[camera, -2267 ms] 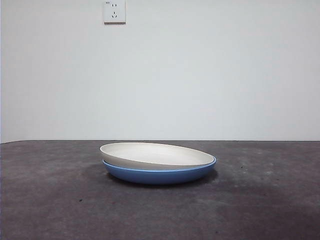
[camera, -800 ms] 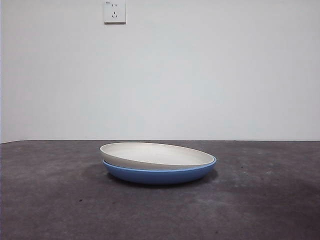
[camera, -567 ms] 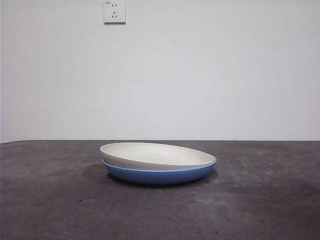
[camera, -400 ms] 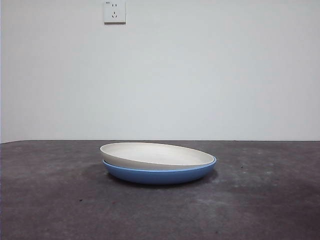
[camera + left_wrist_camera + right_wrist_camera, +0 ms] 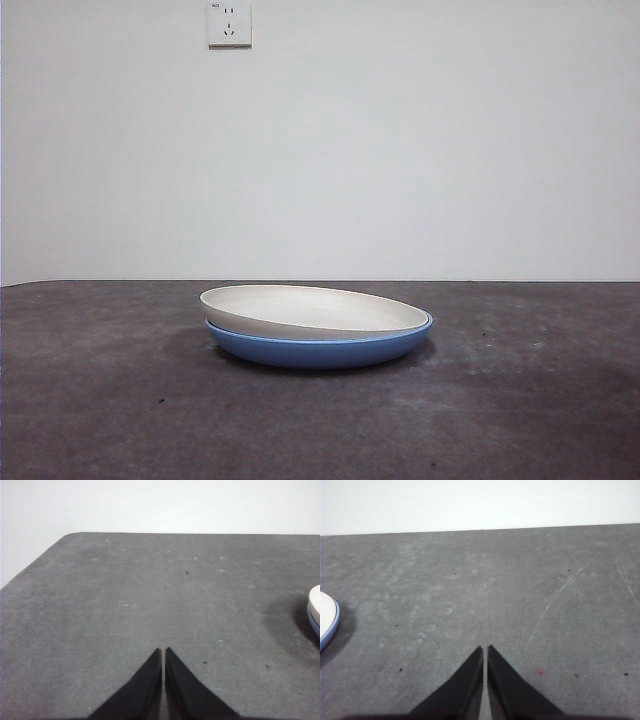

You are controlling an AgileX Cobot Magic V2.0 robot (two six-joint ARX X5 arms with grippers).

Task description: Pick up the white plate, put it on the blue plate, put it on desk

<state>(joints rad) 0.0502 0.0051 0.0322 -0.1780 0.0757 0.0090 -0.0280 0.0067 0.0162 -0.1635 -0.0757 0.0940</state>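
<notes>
Front view gives you the plainest read, so take the blue plate [image 5: 320, 350] as your landmark throughout. Nearest to you is bare desk [image 5: 120, 420], dark grey-brown and mottled, running up to the blue plate, which sits flat on it near the middle. The white plate [image 5: 312, 310] lies nested in the blue plate, slightly tilted: its left rim rides higher above the blue rim, while on the right the two rims meet. Beyond the blue plate you see more desk, then a pale wall [image 5: 400, 150] with a white socket [image 5: 229, 23] high up, left of the stacked plates.

Neither arm shows in that view, so you have to go to the wrist cameras. On the left wrist view, the left gripper [image 5: 163, 651] hangs above bare desk with its two black jaws pressed together, only a hairline between them, holding nothing. A sliver of the white plate [image 5: 315, 597] over the blue plate [image 5: 313, 624] shows at the frame's edge, well apart from the jaw tips. On the right wrist view, the right gripper [image 5: 485, 649] is likewise closed and empty over the desk, and the blue plate [image 5: 334, 625] with the white plate [image 5: 326, 612] inside it shows at the edge, well apart from that gripper.
</notes>
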